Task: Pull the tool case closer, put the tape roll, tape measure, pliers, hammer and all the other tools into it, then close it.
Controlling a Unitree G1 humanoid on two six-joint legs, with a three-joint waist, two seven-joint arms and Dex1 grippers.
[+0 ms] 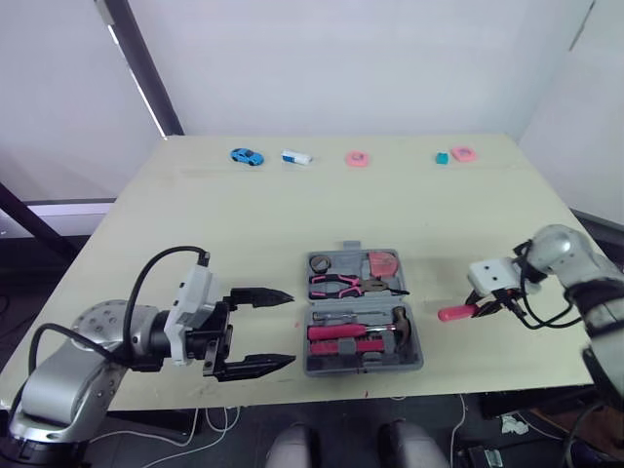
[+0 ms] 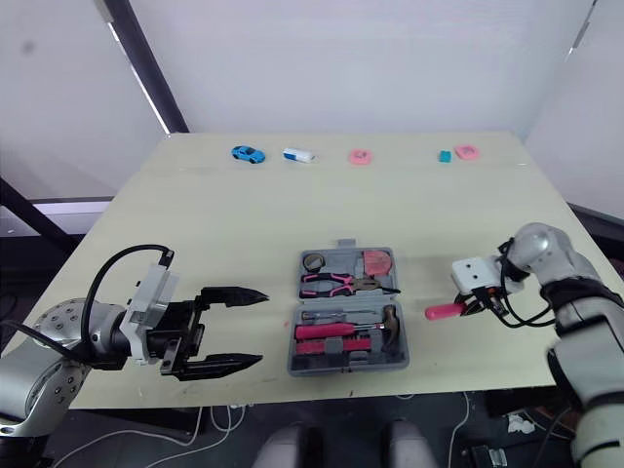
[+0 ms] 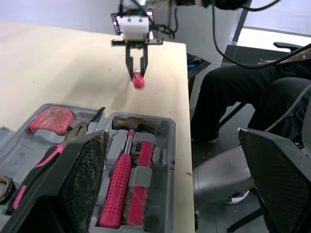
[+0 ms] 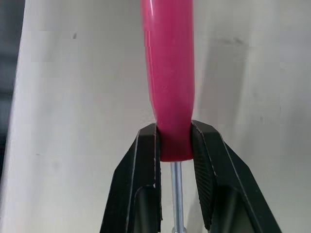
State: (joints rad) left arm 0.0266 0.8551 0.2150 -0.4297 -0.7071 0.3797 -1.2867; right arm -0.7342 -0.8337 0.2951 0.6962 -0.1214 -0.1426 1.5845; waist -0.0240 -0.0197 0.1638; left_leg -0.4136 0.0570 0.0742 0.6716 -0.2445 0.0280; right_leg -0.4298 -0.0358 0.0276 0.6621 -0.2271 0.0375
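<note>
The case (image 1: pixel 414 356) is seen lying open in the lower centre of the left eye view, near the bottom edge of the worktop (image 1: pixel 244 224). In its upper half the tape roll (image 1: pixel 320 261) is set at the left, the tape measure (image 1: pixel 382 263) at the right, and the pliers (image 1: pixel 336 285) just below them. In its lower half the hammer (image 1: pixel 341 331) is laid lengthwise, its head toward the right, with another pink-handled piece just beneath it.

Just right of the case a pink-handled screwdriver (image 1: pixel 454 313) is held by the right tool (image 1: pixel 485 309), apart from the case. In the right wrist view the two black fingers (image 4: pixel 146 145) are pressed against the end of the handle, with the metal shaft running between them. Whether the handle touches the worktop cannot be told.

The left tool (image 1: pixel 291 330) is found at the lower left of the frame, beside the case and apart from it, its fingers spread wide and nothing between them.

Along the top edge of the worktop a blue toy car (image 1: pixel 247 156), a white eraser (image 1: pixel 296 157), a pink ring (image 1: pixel 358 158), a teal block (image 1: pixel 442 157) and a second pink ring (image 1: pixel 463 153) are lined up, well apart from the case.
</note>
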